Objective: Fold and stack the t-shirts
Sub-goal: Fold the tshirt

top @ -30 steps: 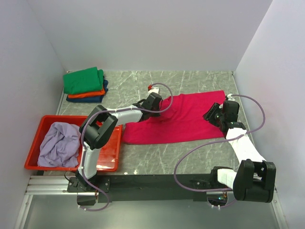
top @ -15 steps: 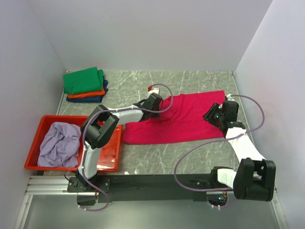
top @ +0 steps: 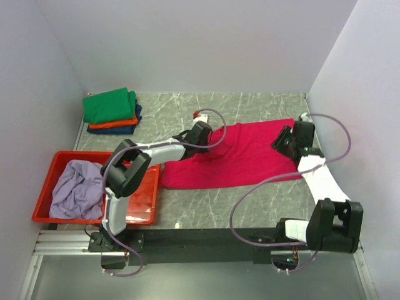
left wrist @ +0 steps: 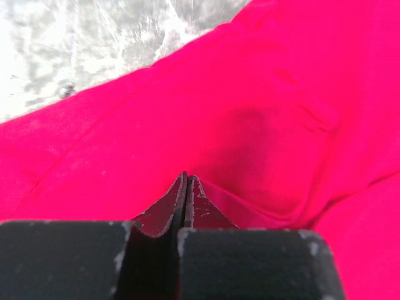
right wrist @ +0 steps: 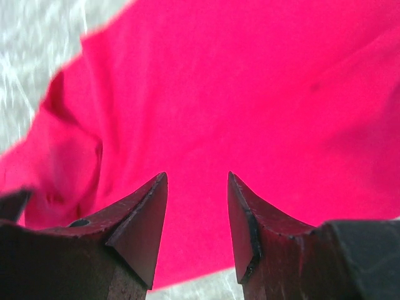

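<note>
Grey marble bench [top: 250, 106], seen from above, carries the crimson-pink t-shirt [top: 244, 159] spread flat, likely for folding, with the left end effector [top: 211, 146] on its left part and the right end effector [top: 283, 140] at its right edge. Left wrist view: fingers [left wrist: 164, 212] are pressed shut against the cloth; whether they pinch it is unclear. Right wrist view: fingers [right wrist: 140, 219] stand apart above the cloth, holding nothing, probably poised to take that edge.

The crimson-pink t-shirt [left wrist: 262, 125] ran past the frame edges in both wrist views. Only a sliver of the dark blue t-shirt [top: 117, 130] showed beneath the orange t-shirt [top: 112, 123], and whether the left gripper [left wrist: 186, 177] pinched cloth could not be told.
</note>
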Motion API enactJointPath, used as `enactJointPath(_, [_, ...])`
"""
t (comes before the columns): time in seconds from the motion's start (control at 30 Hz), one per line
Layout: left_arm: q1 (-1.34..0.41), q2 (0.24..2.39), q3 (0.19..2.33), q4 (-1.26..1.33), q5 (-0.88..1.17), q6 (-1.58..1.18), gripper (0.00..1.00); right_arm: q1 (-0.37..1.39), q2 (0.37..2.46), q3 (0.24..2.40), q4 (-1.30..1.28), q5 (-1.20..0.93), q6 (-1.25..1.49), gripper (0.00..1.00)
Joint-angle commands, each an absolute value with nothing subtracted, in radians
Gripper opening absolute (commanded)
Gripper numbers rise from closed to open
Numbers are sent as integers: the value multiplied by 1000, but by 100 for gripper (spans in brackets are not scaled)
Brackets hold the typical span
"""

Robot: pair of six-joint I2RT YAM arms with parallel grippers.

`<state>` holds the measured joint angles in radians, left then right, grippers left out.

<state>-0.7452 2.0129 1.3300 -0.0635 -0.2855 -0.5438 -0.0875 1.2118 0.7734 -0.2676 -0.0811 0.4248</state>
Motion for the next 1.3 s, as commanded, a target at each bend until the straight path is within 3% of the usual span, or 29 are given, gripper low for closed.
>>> enactJointPath(0.0, [-750, 1889, 1290, -8, -291, -540, 0, -81, 1271, 960, -325, 69, 408, 51])
enactJointPath(0.23, [-746, 1809, 1201, 40, -282, -555, 0, -101, 1596, 1268, -443, 186, 402, 51])
enactJointPath(0.73, [-742, 1710, 1075, 114, -216, -588, 0, -244, 2248, 1954, -646, 157, 419, 50])
enactJointPath(1.0, [-742, 1657, 1035, 100, -232, -591, 0, -262, 2434, 2216, -732, 141, 425, 50])
enactJointPath(1.27, [-742, 1623, 1025, 84, -250, -586, 0, -264, 2476, 2229, -703, 106, 428, 50])
